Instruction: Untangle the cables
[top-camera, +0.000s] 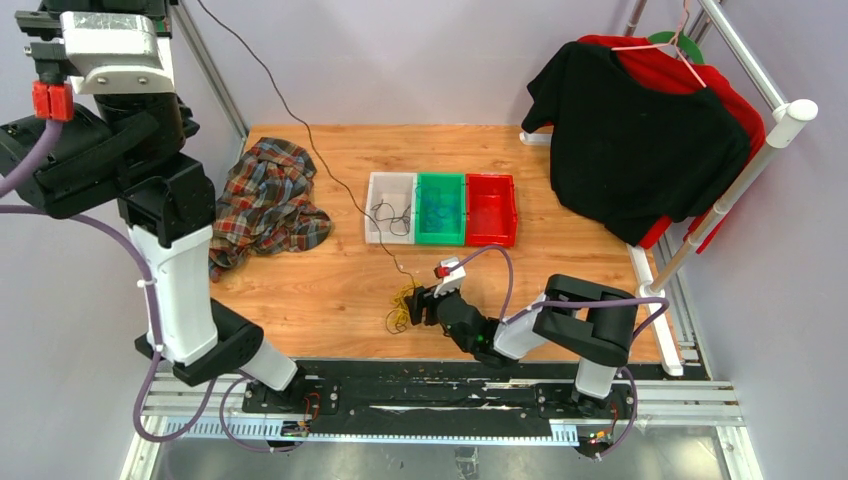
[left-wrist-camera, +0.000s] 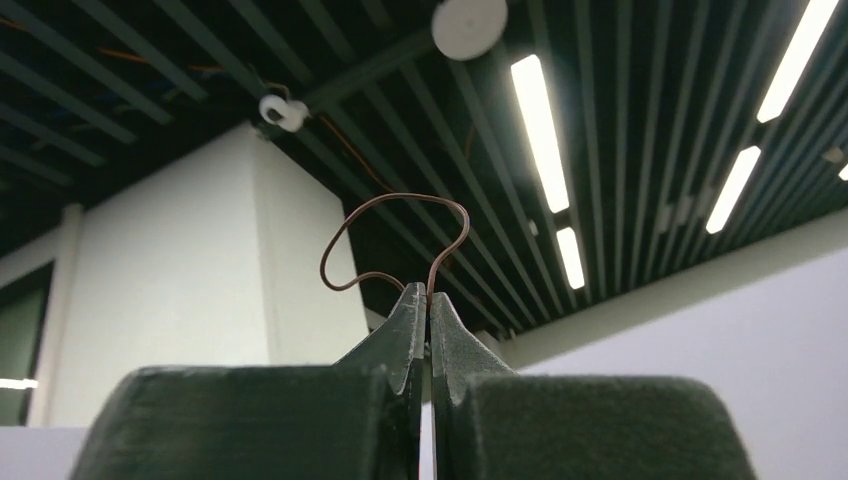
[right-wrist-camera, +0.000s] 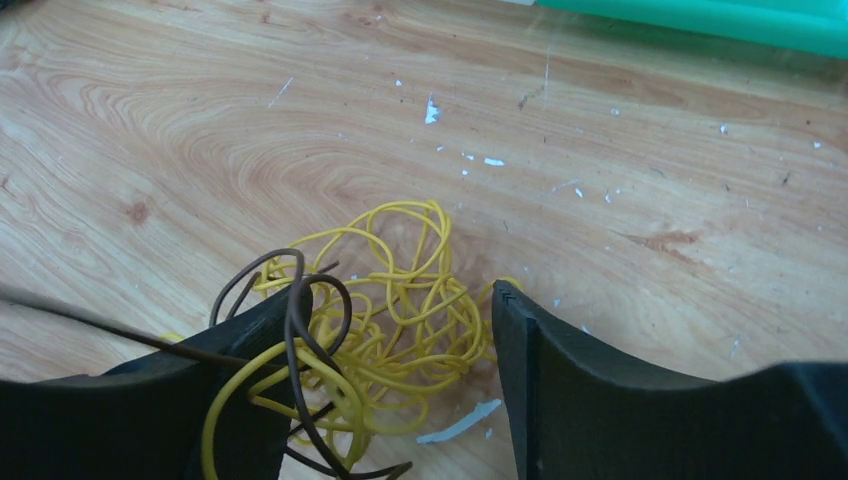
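A tangle of yellow cables (right-wrist-camera: 400, 300) with a dark brown cable (right-wrist-camera: 293, 330) looped through it lies on the wooden table (top-camera: 330, 290); it also shows in the top view (top-camera: 402, 305). My right gripper (right-wrist-camera: 400, 300) is open and low on the table, its fingers either side of the tangle, and the brown loops drape over the left finger (right-wrist-camera: 240, 400). My left gripper (left-wrist-camera: 428, 295) points at the ceiling, shut on a brown cable (left-wrist-camera: 395, 200). A thin dark cable (top-camera: 300, 130) runs from the top edge down to the tangle. The left jaws are out of the top view.
A white bin (top-camera: 379, 185) holding several dark cables (top-camera: 392, 215), a green bin (top-camera: 441, 180) and a red bin (top-camera: 491, 182) stand side by side behind the tangle. A plaid shirt (top-camera: 265, 205) lies at the left. Black and red garments (top-camera: 640, 150) hang on a rack at the right.
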